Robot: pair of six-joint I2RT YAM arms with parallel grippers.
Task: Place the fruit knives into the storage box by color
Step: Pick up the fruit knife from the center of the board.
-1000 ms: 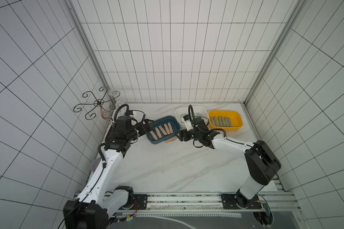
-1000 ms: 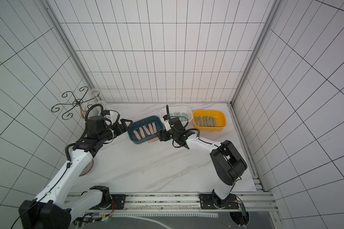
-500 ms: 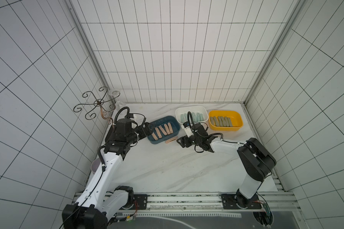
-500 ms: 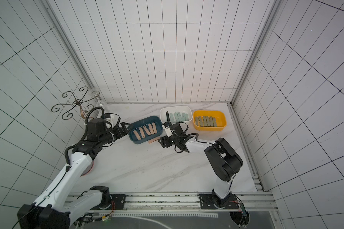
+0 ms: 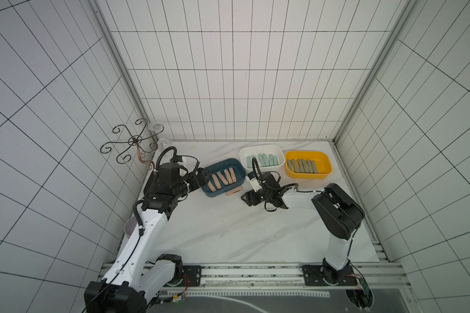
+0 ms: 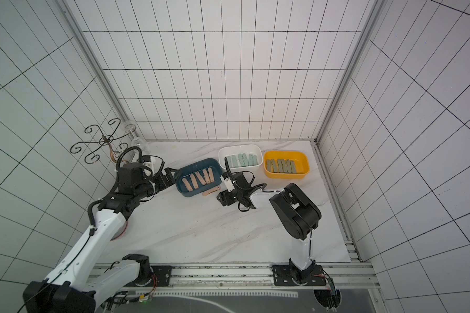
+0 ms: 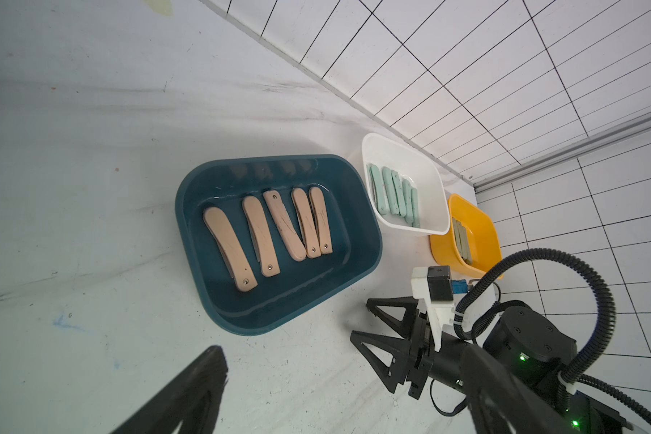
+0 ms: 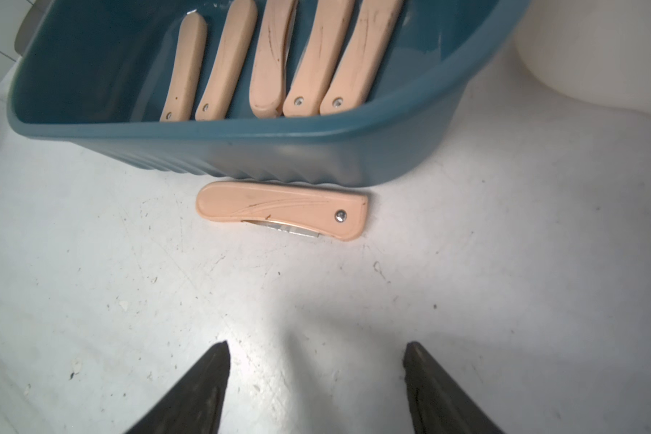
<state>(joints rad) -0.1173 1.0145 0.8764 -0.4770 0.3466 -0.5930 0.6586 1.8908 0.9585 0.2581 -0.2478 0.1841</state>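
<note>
White-tiled walls enclose a white marble-pattern tabletop point(image 5: 228, 230); the contents are listed below.

1. Blue box point(image 7: 279, 312): stands at the far side of the tabletop and is the nearest of the three boxes to the left arm. It holds five peach-pink knives point(image 7: 264, 240), folded, lying flat side by side on the floor of the box.

2. White box point(image 5: 261, 148): stands just beside the blue box. It holds a row of mint-green knives point(image 5: 263, 160).

3. Yellow box point(image 5: 307, 176): stands just beside the white box, nearest the right wall. It holds a row of olive-grey knives point(image 5: 301, 165).

4. Loose peach-pink knife point(image 8: 282, 214): folded and lying flat on the tabletop, outside the blue box and just beside its near wall, lengthwise along it. Its rivet end points toward the white box. A strip of blade edge shows along its lower side. Nothing touches it.

5. Right hand point(image 8: 314, 344): low over the tabletop and facing the loose knife, near it but apart. The jaws stand spread wider than the knife is broad, with nothing between them.

6. Left hand point(image 5: 202, 174): at the end of the blue box away from the white box. Two fingers show in the left wrist view, and nothing is seen held. The hand is spread wide.

7. Dark scrollwork wire stand point(image 5: 133, 141): at the left wall, well apart from the boxes.
</note>
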